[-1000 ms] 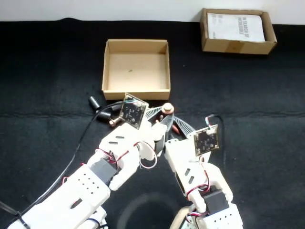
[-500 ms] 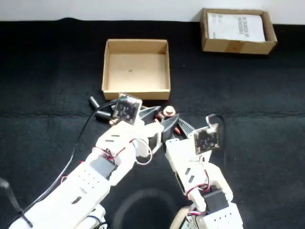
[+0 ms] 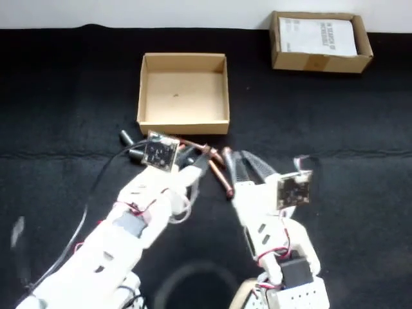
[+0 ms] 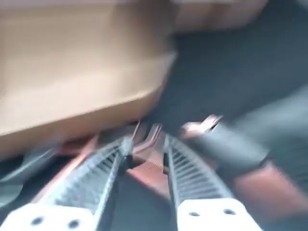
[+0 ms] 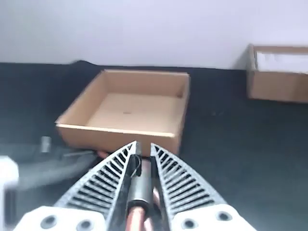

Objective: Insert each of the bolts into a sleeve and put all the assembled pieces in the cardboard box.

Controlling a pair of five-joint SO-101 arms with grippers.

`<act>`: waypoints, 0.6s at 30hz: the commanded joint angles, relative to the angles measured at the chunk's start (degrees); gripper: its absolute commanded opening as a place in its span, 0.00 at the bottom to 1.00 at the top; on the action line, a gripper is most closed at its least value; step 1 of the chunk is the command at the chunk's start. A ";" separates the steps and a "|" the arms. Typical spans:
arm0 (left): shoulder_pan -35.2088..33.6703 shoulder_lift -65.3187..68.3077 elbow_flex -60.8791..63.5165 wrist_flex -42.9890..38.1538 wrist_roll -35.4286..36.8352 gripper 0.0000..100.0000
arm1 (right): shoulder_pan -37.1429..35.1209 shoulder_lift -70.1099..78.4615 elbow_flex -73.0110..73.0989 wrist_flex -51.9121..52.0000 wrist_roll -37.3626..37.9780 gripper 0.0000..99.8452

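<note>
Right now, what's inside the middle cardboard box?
The cardboard box shows only bare floor and one small dark speck. Its near wall hides a thin strip of floor.

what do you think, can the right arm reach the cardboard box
Probably yes: the right gripper, shut on a sleeve, faces the cardboard box across bare cloth; the left gripper sits aside.

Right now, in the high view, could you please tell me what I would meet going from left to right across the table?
A loose sleeve → open cardboard box → right gripper → box holding a paper sheet.
</note>
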State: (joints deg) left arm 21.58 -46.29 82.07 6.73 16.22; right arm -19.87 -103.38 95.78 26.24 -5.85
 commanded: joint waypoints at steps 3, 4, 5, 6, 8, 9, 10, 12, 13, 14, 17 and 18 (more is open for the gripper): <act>-4.18 -0.48 1.98 0.26 0.00 0.01 | 2.15 -0.75 3.12 -0.66 -0.18 0.01; -4.44 -0.48 2.24 0.26 0.00 0.01 | 2.15 -0.75 3.12 -0.66 -0.18 0.01; -4.44 -0.48 2.42 0.26 0.00 0.01 | 2.15 -0.75 3.12 -0.66 -0.18 0.01; -4.44 -0.48 2.59 0.26 0.00 0.01 | 2.15 -0.75 3.12 -0.66 -0.18 0.01; -4.44 -0.48 2.86 0.26 0.09 0.01 | 2.15 -0.75 3.30 -0.66 -0.18 0.01; -4.44 -0.48 2.95 0.26 0.09 0.01 | 2.15 -0.75 3.30 -0.66 -0.18 0.01; -4.35 -0.48 2.95 0.26 0.09 0.01 | 2.15 -0.75 3.30 -0.66 -0.18 0.01; -4.44 -0.48 2.95 0.26 0.09 0.01 | 2.15 -0.75 3.12 -0.66 -0.18 0.01; -4.44 -0.48 2.86 0.26 0.09 0.01 | 2.33 -0.75 2.95 -0.66 -0.18 0.01; -4.44 -0.48 2.68 0.26 0.09 0.01 | 3.21 -0.75 2.86 -0.66 -0.18 0.01; -5.76 -1.19 2.51 0.00 0.79 0.01 | 8.84 -0.31 2.77 -0.57 -0.53 0.01; -6.29 -2.33 2.42 0.00 2.20 0.01 | 11.21 -0.31 2.86 -0.48 -0.70 0.01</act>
State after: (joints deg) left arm 16.66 -46.55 85.23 6.90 16.40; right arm -13.80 -103.47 95.78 26.24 -5.85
